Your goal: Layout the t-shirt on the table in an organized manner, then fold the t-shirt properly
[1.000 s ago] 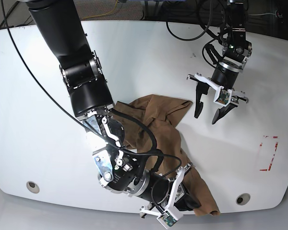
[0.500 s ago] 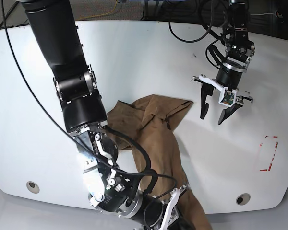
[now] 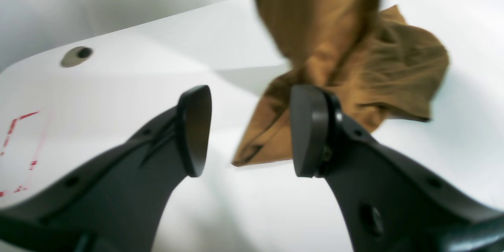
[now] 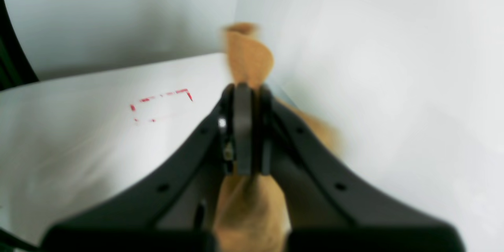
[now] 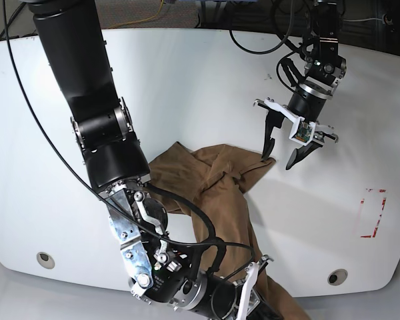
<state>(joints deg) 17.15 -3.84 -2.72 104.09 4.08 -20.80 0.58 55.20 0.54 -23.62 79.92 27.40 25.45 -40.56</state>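
Laying out is under way: the right gripper (image 4: 246, 134) is clamped on the t-shirt (image 5: 217, 180), bunched at lower centre of the counter (image 5: 187, 80). Left gripper (image 5: 280, 155) hangs apart by its upper-right corner; pinching there should come next.

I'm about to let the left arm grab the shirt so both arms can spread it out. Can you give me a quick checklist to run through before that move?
1. right gripper shut on the t-shirt: ok, cloth pinched between its fingers.
2. left gripper open and empty: ok.
3. Left gripper near a shirt corner: ok in the base view, it hangs beside the far corner.
4. T-shirt flat on the table: not ok, it is bunched and twisted.
5. Shirt wholly on the table: not ok, the right gripper holds one end up in the air.
6. Which part the right gripper holds: cannot tell.
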